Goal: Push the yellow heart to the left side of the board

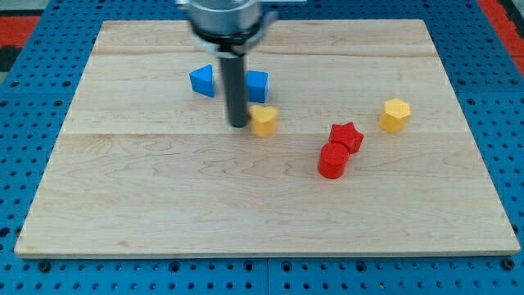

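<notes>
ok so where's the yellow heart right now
The yellow heart sits near the board's middle, slightly toward the view's top, just right of my tip and below the blue cube.

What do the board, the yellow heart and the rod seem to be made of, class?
Board: looks like pale wood, with visible grain and plank seams; matte.
Yellow heart: probably plastic or painted foam, judging by its even colour and soft edges; no gloss.
Rod: dark, smooth, likely metal or plastic; my tip sits just to the view's left of the heart.
</notes>
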`<move>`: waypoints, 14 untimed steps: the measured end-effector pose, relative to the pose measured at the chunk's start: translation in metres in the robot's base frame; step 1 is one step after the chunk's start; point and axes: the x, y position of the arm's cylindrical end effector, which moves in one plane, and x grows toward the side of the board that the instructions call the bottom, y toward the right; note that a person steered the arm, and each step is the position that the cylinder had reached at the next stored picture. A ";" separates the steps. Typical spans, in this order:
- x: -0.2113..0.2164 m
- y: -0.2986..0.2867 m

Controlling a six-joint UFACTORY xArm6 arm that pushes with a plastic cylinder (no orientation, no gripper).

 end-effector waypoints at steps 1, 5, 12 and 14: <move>0.000 0.062; -0.005 0.120; -0.044 0.174; -0.046 0.132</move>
